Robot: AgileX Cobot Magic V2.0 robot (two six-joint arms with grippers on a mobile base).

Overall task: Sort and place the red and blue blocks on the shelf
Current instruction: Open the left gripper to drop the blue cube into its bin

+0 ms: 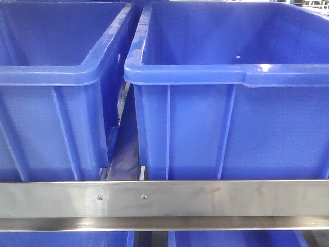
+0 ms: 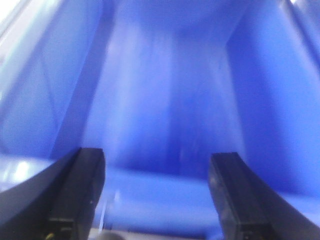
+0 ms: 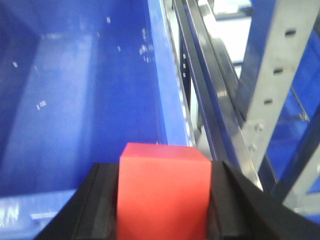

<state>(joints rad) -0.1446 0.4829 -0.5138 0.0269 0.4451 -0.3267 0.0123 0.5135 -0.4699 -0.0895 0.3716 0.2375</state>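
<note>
The right end effector (image 3: 162, 200) is clamped on the small matte red cube (image 3: 162, 192) above a large blue plastic bin (image 3: 75, 100), not yet dropped, while the left end effector (image 2: 157, 195) is spread apart and empty over another bin; blue cube unseen

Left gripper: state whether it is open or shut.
Open. The left gripper shows its two black fingers wide apart with nothing between them, only the blue bin beyond.

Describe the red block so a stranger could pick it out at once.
Start at the shelf with its steel rails and perforated upright, then the open blue bin beside it. Over that bin's near rim, the right gripper clamps a red block between black jaws. It is the only red thing among all the blue.
</note>
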